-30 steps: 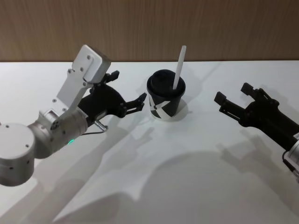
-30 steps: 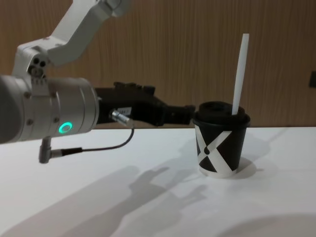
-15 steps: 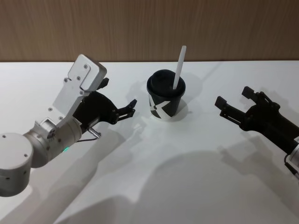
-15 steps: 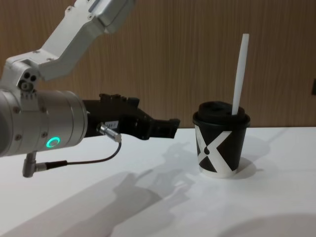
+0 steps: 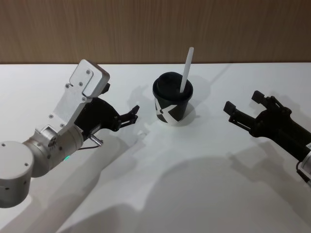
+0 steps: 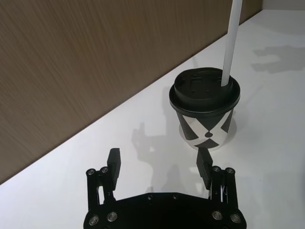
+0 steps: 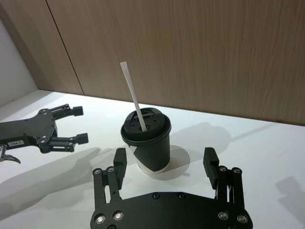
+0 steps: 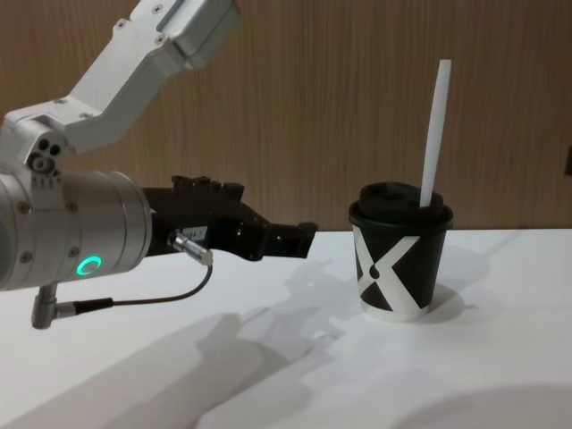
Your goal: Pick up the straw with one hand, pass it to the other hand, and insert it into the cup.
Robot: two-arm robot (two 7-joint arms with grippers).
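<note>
1. Straw (image 5: 186, 70): white, long and thin. It stands through the lid opening of the cup, its long axis near vertical with a slight lean, and well over half its length rises above the lid. No gripper touches it.
2. Cup (image 5: 171, 106): small, black, with a white X mark and a black domed lid. It stands upright on the white table (image 5: 194, 194), about midway between the two arms. Its only visible content is the straw; any liquid is hidden by the lid.
3. Left gripper (image 5: 130, 114): black fingers on a silver wrist with a green ring light. It hovers above the table just to the left of the cup, jaws apart and holding nothing. In the left wrist view the cup (image 6: 205, 112) sits ahead of the fingertips (image 6: 113, 161) and off toward one of them, not between them.
4. Right gripper (image 5: 243, 108): all black, to the right of the cup and farther off than the left one. Its jaws are spread and empty, and they point toward the cup (image 7: 146, 140).
5. Governing relation: the straw lies inside the cup, apart from both tools. Insertion is judged complete, so what remains is for each arm to draw clear without knocking the cup.
6. Risk: the tall straw would tip the light cup if brushed.
</note>
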